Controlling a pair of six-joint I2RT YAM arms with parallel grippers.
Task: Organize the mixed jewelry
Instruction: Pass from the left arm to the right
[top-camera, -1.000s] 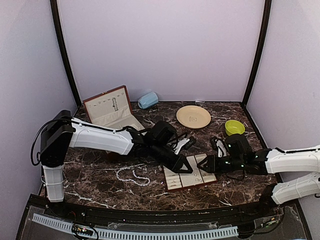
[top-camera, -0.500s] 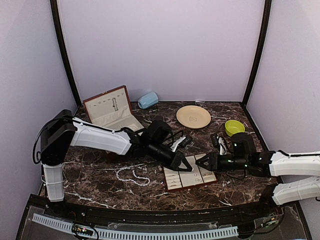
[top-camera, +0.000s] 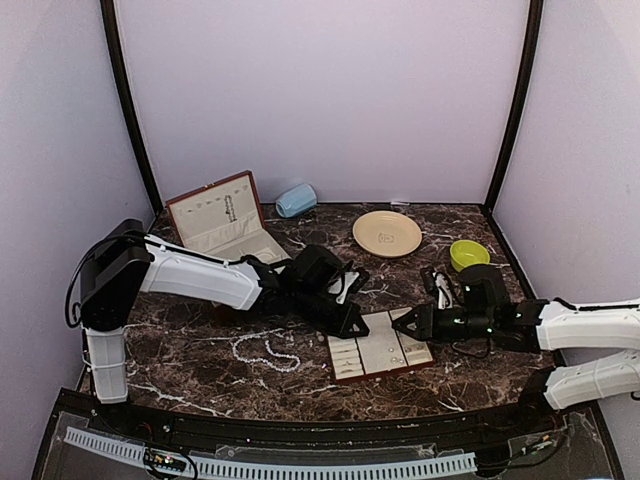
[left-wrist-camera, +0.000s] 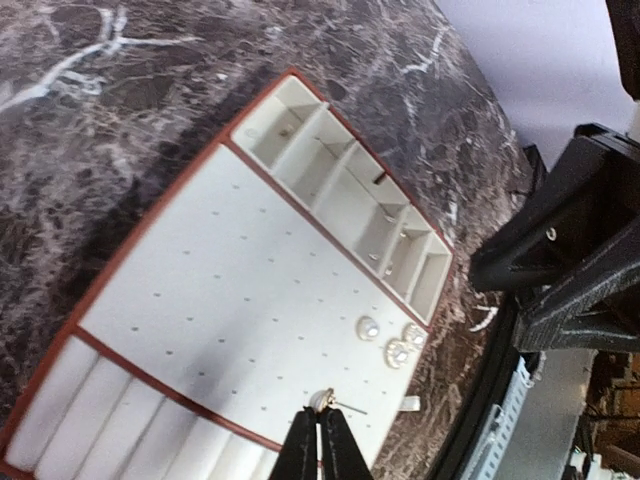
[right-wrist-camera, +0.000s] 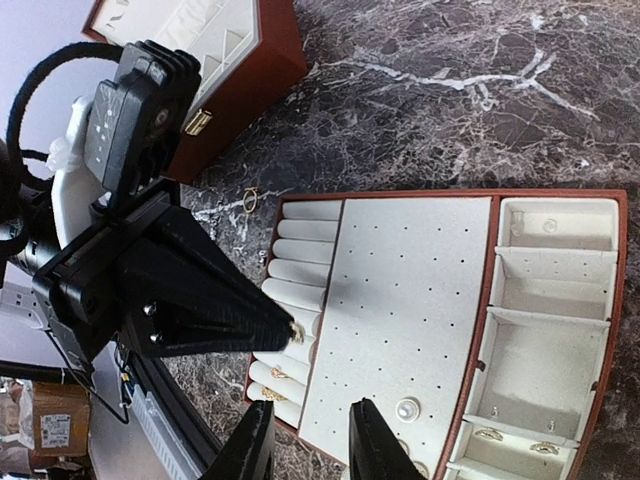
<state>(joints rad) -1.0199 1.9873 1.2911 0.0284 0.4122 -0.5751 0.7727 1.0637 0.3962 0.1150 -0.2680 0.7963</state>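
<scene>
Dark marble (top-camera: 200, 375) ran out to lilac walls. Nearest, left of the tray (top-camera: 375, 352), lay the strand (top-camera: 266, 352). My left gripper (left-wrist-camera: 320, 445) was pinched on an earring (left-wrist-camera: 325, 399) just over the tray's holed panel, with the pin seemingly lying along the panel rather than pointing down into it. My right gripper (right-wrist-camera: 312, 420) was at the tray's right edge, fingers apart and empty. Farther off were the box (top-camera: 222, 220), plate (top-camera: 387, 233) and bowl (top-camera: 468, 254).

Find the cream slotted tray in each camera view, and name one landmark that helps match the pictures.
Top external: the tray lies low and centre in the picture.
Left wrist: the tray fills the middle, running from lower left to upper right.
Right wrist: the tray fills the centre and right.
Shared landmark: the left gripper, shut on an earring, at the tray's end with the rolls.
</scene>
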